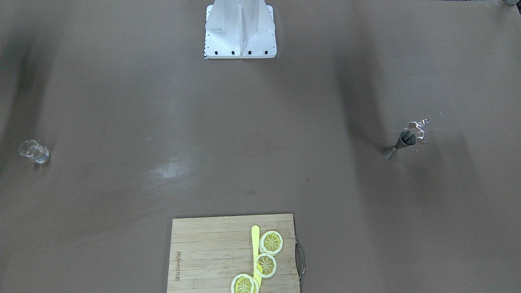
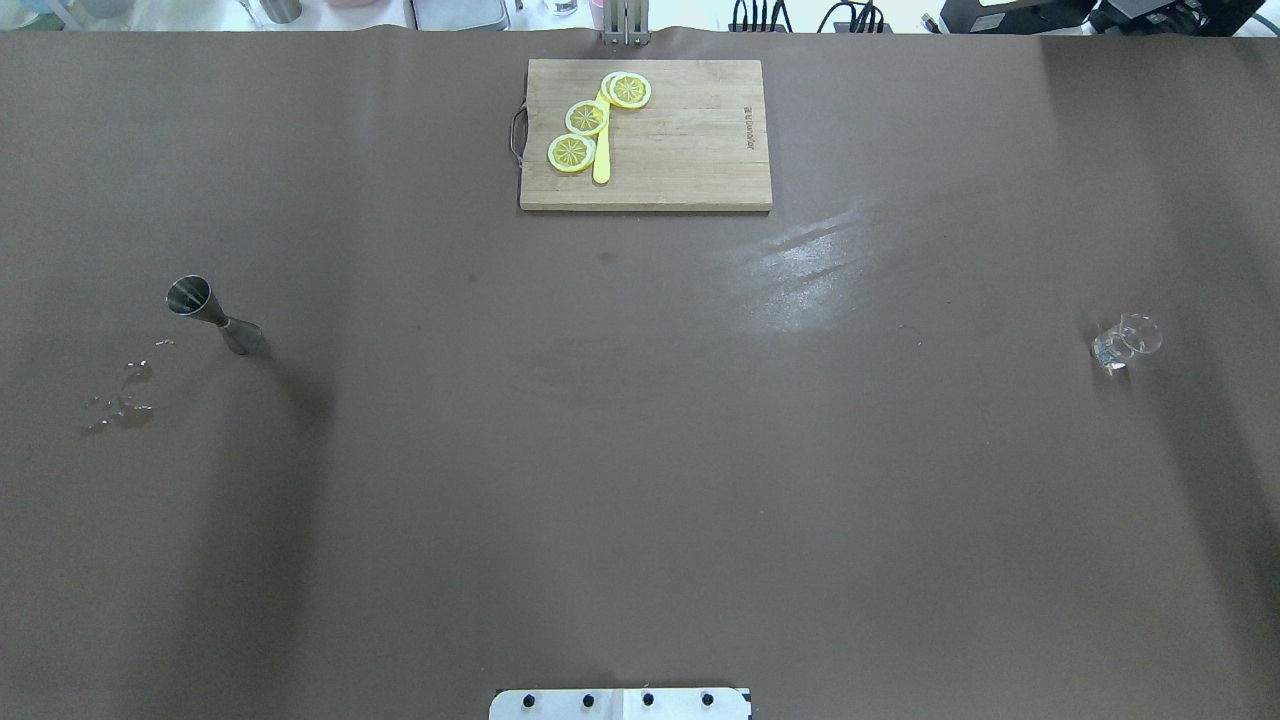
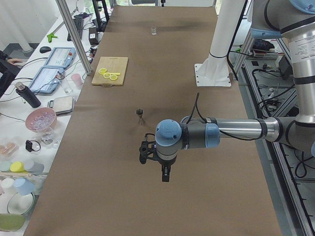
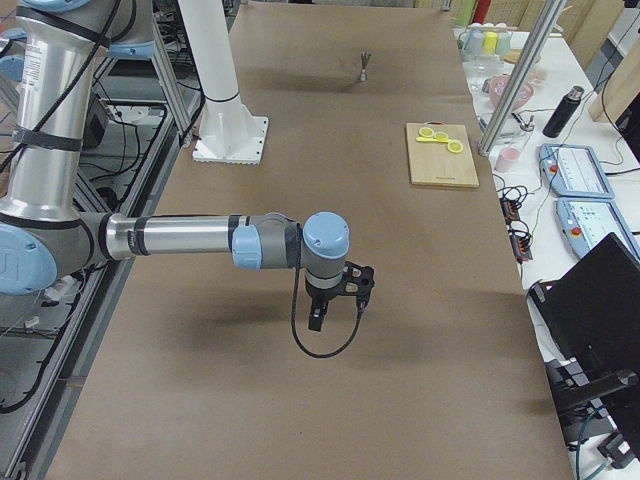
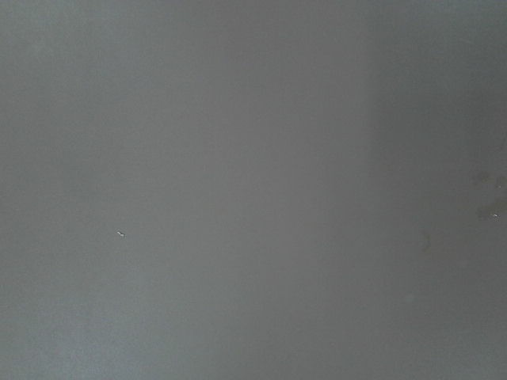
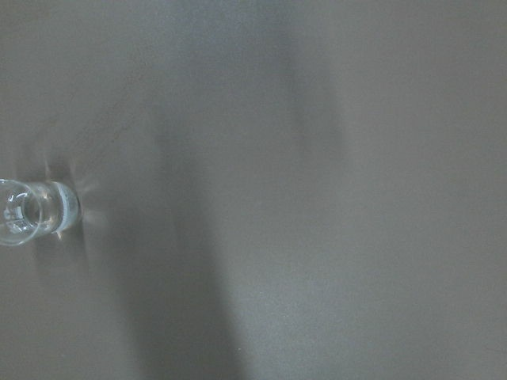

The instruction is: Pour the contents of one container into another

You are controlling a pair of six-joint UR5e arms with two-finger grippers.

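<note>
We see the jigger [image 2: 213, 314] standing upright on the bench [image 2: 640, 450], far out on the robot's left side. A small spill [image 2: 122, 398] of clear liquid lies near its foot, a little further left and toward the robot, apart from the metal. The glass [image 2: 1125, 342] stands upright far out on the right side, so the two vessels are well apart, at opposite ends of the bench. Whether either holds any liquid, we cannot tell.

Neither arm shows in the overhead or front views. From the side, the left arm [image 3: 216, 132] reaches out well above the left end of the bench, beyond the jigger [image 3: 140, 113], wrist pointing down. The right arm [image 4: 200, 238] does the same over the right end. We cannot tell how the left jaws or the right jaws stand, since only the side views show them. The left wrist camera sees bare bench. The right wrist camera catches the glass [image 6: 36, 211] at its left edge.

At the far edge, midway along, lies a wooden board [image 2: 690, 150] with lemon slices [image 2: 586, 117] and a yellow utensil [image 2: 602, 160] on its left part.
</note>
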